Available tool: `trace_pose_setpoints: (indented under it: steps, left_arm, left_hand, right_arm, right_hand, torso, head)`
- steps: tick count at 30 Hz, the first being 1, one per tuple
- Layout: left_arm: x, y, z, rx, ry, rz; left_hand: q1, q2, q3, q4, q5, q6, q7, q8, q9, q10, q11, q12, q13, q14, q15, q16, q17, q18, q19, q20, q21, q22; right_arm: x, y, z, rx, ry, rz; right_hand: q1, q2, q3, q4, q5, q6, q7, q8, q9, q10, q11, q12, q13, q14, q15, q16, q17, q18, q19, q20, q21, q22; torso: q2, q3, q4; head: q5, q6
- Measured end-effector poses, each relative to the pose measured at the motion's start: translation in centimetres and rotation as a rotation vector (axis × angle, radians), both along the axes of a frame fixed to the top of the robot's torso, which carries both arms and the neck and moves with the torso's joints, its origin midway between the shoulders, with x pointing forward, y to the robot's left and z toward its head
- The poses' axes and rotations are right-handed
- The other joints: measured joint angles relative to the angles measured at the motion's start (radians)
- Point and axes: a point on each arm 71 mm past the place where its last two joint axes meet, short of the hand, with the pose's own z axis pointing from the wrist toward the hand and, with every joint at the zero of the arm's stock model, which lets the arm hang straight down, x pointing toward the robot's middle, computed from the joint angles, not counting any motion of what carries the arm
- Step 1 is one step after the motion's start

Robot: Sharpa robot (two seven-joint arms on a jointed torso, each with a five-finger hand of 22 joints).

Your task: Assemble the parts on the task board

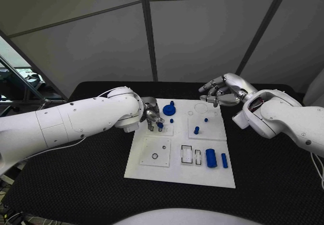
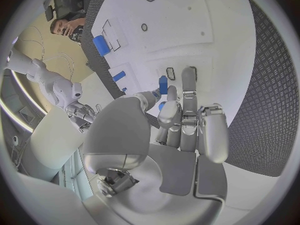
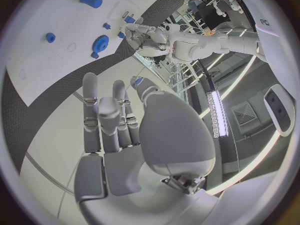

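Left hand: the left hand (image 1: 151,118) is lowered over the upper-left panel of the task board (image 1: 177,176), pinching a small blue peg (image 2: 163,84) at its fingertips.
Right hand: the right hand (image 1: 219,90) hovers off the board's far corner, fingers apart, holding nothing.
Done: blue gear (image 1: 169,110) and two short pegs (image 1: 196,130) appear seated upright.
Left: blue cylinder (image 1: 210,158) and narrow bar (image 1: 224,160) lie loose beside empty rectangular slots (image 1: 186,154); roughly midway, I judge.

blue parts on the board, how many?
8: gear and peg at far edge, three small pegs mid-board, one by left hand, cylinder and bar near right. Hand may hide more.
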Motion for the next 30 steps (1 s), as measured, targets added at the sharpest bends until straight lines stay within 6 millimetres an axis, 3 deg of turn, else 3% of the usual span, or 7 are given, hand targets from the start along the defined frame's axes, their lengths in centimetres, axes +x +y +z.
trace_pose_setpoints:
  steps: [30]
  left_arm:
    - [-0.09,0.32,-0.99,0.008,-0.004,0.017]
  left_hand:
    - [-0.003,0.005,0.002,0.001,-0.001,0.002,0.002,0.003,0.002,-0.001,0.002,0.0,-0.004,0.0,0.0,0.0,0.001,0.0,0.0,0.0,0.0,0.0]
  right_arm:
    - [0.07,-0.02,-0.03,-0.003,-0.002,0.001]
  right_hand:
    - [0.0,0.0,0.0,0.0,0.0,0.0,0.0,0.0,0.0,0.0,0.0,0.0,0.0,0.0,0.0,0.0,0.0,0.0,0.0,0.0,0.0,-0.001]
  torso:
    - [0.0,0.0001,-0.0006]
  head:
    - [-0.001,-0.007]
